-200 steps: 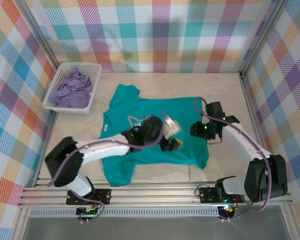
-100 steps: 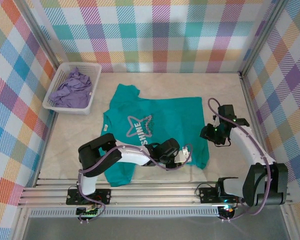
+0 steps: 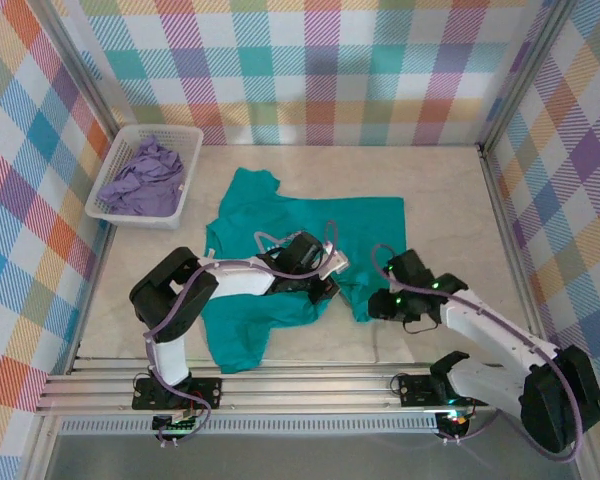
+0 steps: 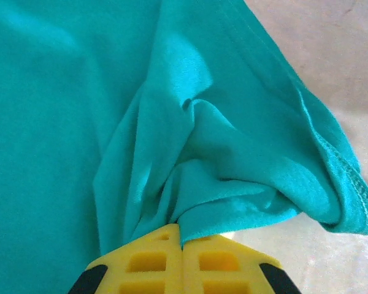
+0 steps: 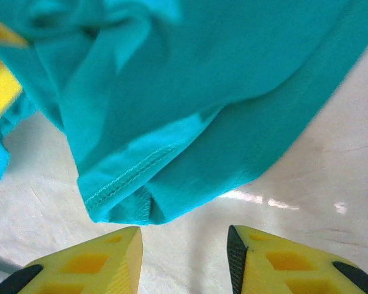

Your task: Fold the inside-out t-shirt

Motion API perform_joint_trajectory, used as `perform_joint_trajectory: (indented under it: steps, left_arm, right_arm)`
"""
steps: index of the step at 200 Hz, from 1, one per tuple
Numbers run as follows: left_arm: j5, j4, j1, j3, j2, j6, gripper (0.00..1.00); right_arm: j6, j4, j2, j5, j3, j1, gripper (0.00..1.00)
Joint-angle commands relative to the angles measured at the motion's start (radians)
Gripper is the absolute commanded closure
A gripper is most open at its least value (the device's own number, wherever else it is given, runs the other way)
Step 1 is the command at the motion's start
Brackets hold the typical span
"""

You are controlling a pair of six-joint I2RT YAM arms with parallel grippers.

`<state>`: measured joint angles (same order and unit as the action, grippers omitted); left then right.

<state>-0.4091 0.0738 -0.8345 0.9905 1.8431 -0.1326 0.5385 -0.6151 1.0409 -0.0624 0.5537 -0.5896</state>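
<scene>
The inside-out t-shirt [image 3: 280, 222] is teal and lies mid-table, its right half bunched toward the centre. My left gripper [image 3: 329, 279] sits over the shirt's middle. In the left wrist view this gripper [image 4: 183, 242] is shut on a gathered fold of the t-shirt [image 4: 190, 147], near a stitched hem. My right gripper [image 3: 373, 305] is low at the shirt's front right corner. In the right wrist view it [image 5: 184, 248] stands open over bare table, and the hemmed corner of the t-shirt [image 5: 126, 199] lies just ahead of its fingertips, untouched.
A white basket [image 3: 183, 188] with a lavender garment [image 3: 140, 180] stands at the back left. Bare table [image 3: 450, 200] lies right of the shirt. Checked walls close in the back and both sides.
My left gripper shut on the shirt's lower edge and drew it up and left, hiding the print. My right arm swung from the shirt's right side to its front corner.
</scene>
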Motion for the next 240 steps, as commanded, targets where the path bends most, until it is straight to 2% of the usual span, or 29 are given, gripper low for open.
perform_joint_trajectory:
  steps: [1, 20, 35, 55, 69, 81, 100, 119, 138, 169, 197, 240]
  left_arm:
    - [-0.103, -0.047, 0.006, 0.019, -0.013, 0.056, 1.0]
    - [-0.113, -0.045, 0.005, 0.023, -0.007, 0.066, 1.0]
    - [-0.119, -0.04, 0.005, 0.021, -0.007, 0.072, 1.0]
    - [-0.127, -0.053, 0.007, 0.022, -0.013, 0.072, 1.0]
    - [-0.142, -0.07, 0.02, 0.014, -0.026, 0.073, 1.0]
    - [-0.171, -0.064, 0.036, 0.0, -0.04, 0.082, 1.0]
    - [-0.214, -0.042, 0.058, -0.019, -0.06, 0.111, 1.0]
    - [-0.237, -0.028, 0.062, -0.019, -0.052, 0.133, 1.0]
    - [-0.245, -0.016, 0.062, -0.009, -0.036, 0.159, 1.0]
    - [-0.254, -0.007, 0.062, -0.002, -0.019, 0.189, 1.0]
    - [-0.261, -0.015, 0.062, 0.007, -0.012, 0.2, 1.0]
    - [-0.288, -0.03, 0.061, 0.016, -0.016, 0.203, 1.0]
  right_arm:
    - [0.066, 0.165, 0.015, 0.074, -0.017, -0.112, 0.57]
    - [0.095, 0.249, 0.062, 0.098, -0.03, -0.189, 0.54]
    - [0.104, 0.294, 0.124, 0.114, -0.033, -0.203, 0.54]
    - [0.109, 0.186, 0.177, 0.251, 0.013, -0.195, 0.66]
    - [0.088, 0.087, 0.171, 0.33, 0.052, -0.14, 0.79]
    - [0.059, 0.074, 0.155, 0.313, 0.056, -0.06, 0.88]
    - [0.002, 0.061, 0.169, 0.268, 0.086, 0.062, 0.92]
    - [-0.044, 0.03, 0.215, 0.235, 0.14, 0.125, 0.92]
    - [-0.072, -0.001, 0.238, 0.19, 0.177, 0.142, 0.9]
    - [-0.035, -0.011, 0.195, 0.11, 0.157, 0.136, 0.77]
    - [0.0, -0.004, 0.17, 0.111, 0.108, 0.102, 0.65]
    - [0.018, 0.054, 0.215, 0.144, 0.082, 0.051, 0.59]
